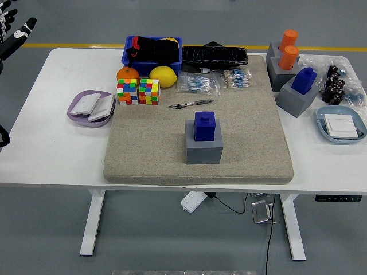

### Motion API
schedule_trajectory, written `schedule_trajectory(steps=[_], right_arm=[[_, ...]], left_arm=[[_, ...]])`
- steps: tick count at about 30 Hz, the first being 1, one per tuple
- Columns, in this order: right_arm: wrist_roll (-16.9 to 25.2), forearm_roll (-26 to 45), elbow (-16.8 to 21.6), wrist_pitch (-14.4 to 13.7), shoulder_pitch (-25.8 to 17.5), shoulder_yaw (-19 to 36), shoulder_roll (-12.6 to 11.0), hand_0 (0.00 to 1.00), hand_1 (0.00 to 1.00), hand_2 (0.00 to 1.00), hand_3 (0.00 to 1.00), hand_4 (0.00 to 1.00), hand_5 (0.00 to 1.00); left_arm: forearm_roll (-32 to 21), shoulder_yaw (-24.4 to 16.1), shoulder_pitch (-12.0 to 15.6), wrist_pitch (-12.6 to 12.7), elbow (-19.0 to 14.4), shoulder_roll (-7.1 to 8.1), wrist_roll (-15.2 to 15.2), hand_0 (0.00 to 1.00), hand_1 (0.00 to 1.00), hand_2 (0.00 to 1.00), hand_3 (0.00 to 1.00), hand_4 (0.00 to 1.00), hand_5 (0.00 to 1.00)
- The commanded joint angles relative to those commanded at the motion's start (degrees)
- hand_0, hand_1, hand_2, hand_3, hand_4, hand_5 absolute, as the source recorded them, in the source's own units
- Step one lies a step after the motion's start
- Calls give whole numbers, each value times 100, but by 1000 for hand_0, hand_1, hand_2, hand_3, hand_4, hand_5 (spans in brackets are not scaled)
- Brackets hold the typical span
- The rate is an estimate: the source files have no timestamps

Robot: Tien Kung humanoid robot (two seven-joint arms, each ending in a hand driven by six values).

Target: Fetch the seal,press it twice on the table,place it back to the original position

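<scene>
A: Seal [204, 125], the blue one, sits upright in its grey block [204, 148] on the beige mat [149, 154], roughly mid-table and nearer the near edge than the far one. Nothing is touching it from where I'm watching.

B: Where's the hand?

A: I see the left hand [12, 35] up past the far-left corner, off the white table [51, 137], fingers spread apart and holding nothing. A dark bit of arm shows at the left edge lower down. I don't see the right hand at all.

B: What's crowding the seal?

A: Just behind it on the mat lies a pen [191, 104]. Toward the far-left corner of the mat I've got two puzzle cubes [137, 91] side by side, with an orange [127, 74] and a lemon [163, 76] just behind them, then a blue bin [152, 50] at the far edge. Clear packets [198, 83] and a black bag [215, 55] lie along the far edge.

B: And the sides?

A: A purple dish [77, 112] with white cards sits near the left edge. At the far-right corner, two orange seals [288, 48] stand in grey holders, another blue seal [304, 80] in its own grey block just in front, small black pieces [334, 83] beside that, and a light-blue tray [324, 129] by the right edge.
</scene>
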Motion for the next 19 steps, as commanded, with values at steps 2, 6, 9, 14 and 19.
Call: schedule_trajectory(steps=[2,6,9,14,19], right_arm=[[-9,1,-6,-10,-5,-24,6,909,772,776,776,917,623],[-11,-1,20,-16,-5,-78,-5,909,772,775,776,912,618],[-12,0,35,-17,17,-115,-32,909,772,775,776,912,618],[-14,6,32,-19,20,-163,-74,909,772,773,774,912,620],[-16,9,23,-16,-5,-205,-94,909,772,773,774,912,620]], left_arm=[[5,6,-4,1,-8,1,2,955,959,934,973,882,583],[25,-29,14,6,-56,28,-1,955,959,934,973,879,580],[41,-86,36,9,-91,55,-4,955,959,934,973,879,580],[61,-120,59,7,-101,88,1,955,958,934,973,879,579],[64,-122,86,4,-99,86,1,955,958,934,973,879,579]])
